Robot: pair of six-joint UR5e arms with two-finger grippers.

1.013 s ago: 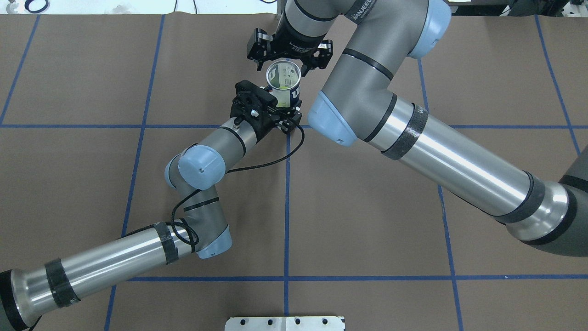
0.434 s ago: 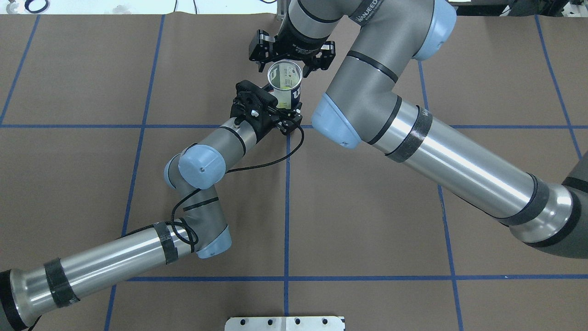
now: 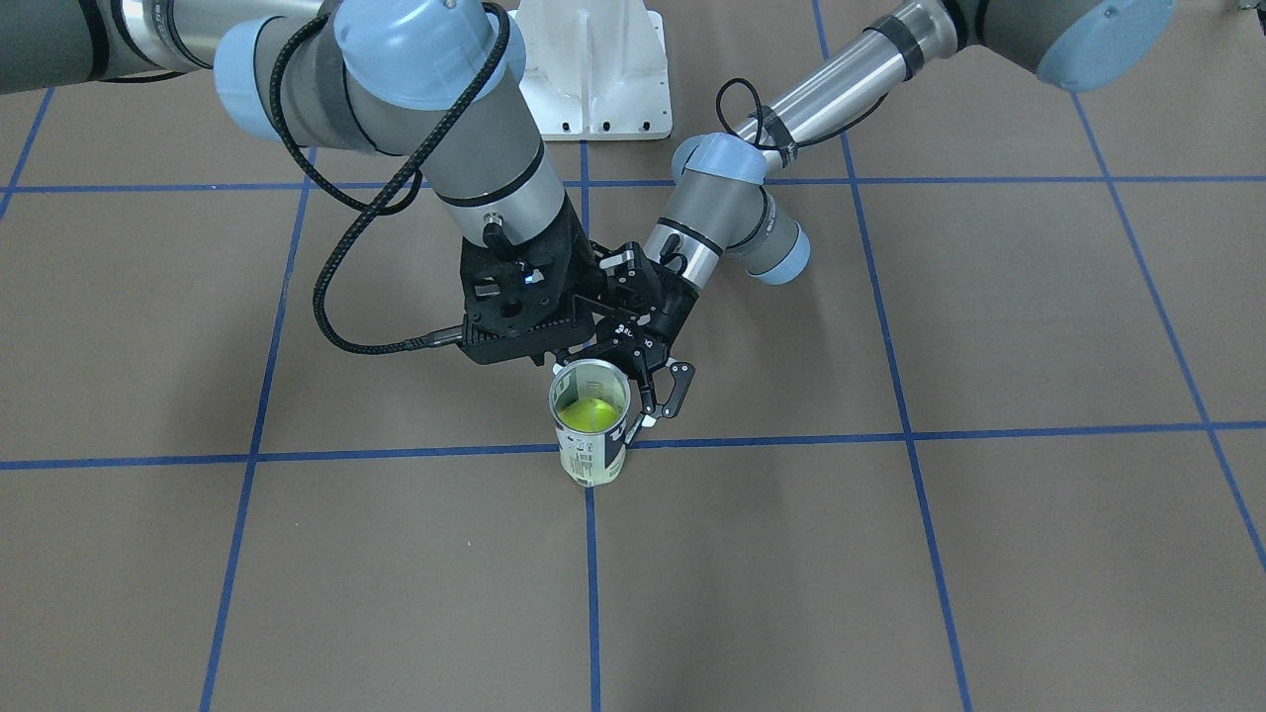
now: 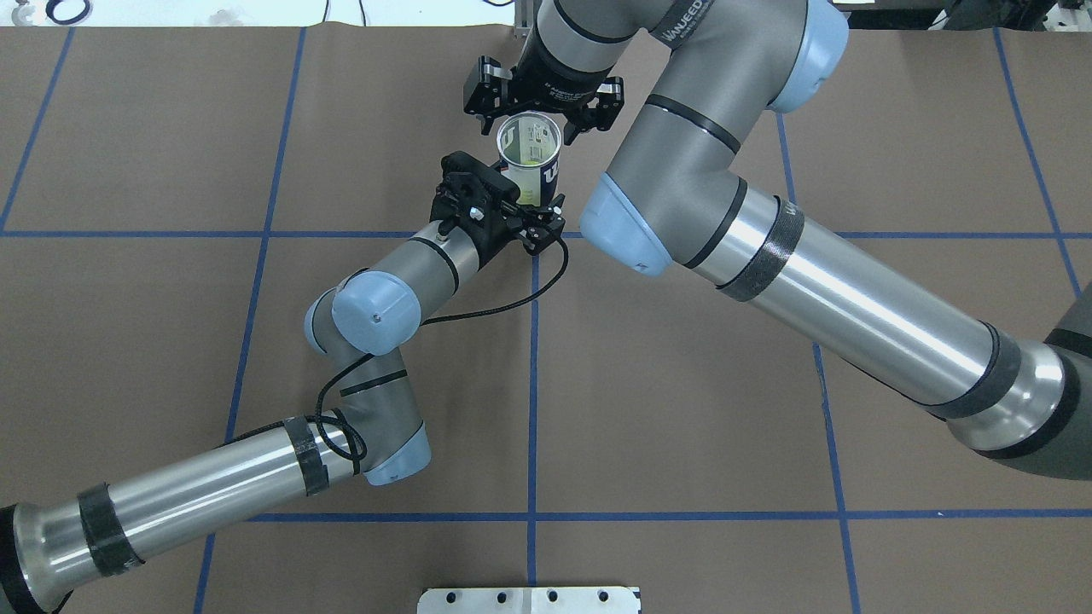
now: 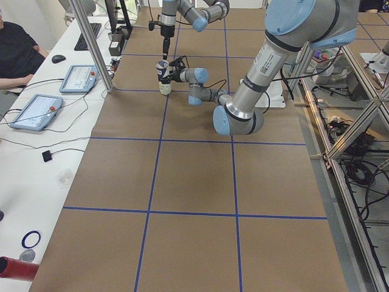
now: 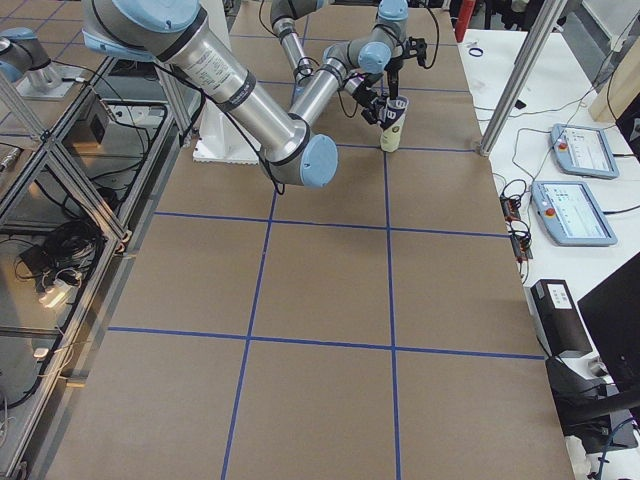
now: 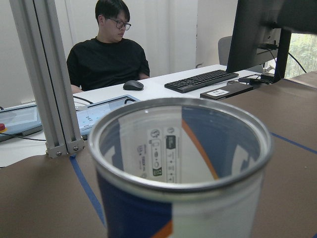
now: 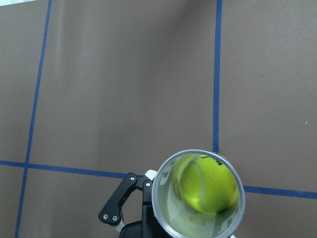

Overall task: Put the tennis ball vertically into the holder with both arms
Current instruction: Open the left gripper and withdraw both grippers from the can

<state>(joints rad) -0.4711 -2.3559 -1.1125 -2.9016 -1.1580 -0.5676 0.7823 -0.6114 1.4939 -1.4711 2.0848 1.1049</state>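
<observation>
The holder [image 4: 531, 166], a clear can with a navy-and-white label, stands upright on the brown table near its far middle. A yellow-green tennis ball [image 8: 208, 184] lies inside it, also seen from the front [image 3: 584, 413]. My left gripper [image 4: 533, 206] is open around the holder; one of its fingers [image 3: 671, 388] shows beside the can. My right gripper [image 4: 537, 119] hangs just above the holder's mouth, jaws spread wide and empty. The holder's rim fills the left wrist view [image 7: 181, 144].
The white pedestal base [image 3: 593, 69] stands at the robot's side of the table. An aluminium post [image 7: 44, 74], tablets [image 5: 36, 112] and a seated operator [image 7: 109, 54] are beyond the far edge. Blue tape lines cross the brown table [image 4: 682, 409].
The right gripper has shifted slightly sideways above the holder's mouth. The left arm has nudged a little. The ball stays in the holder.
</observation>
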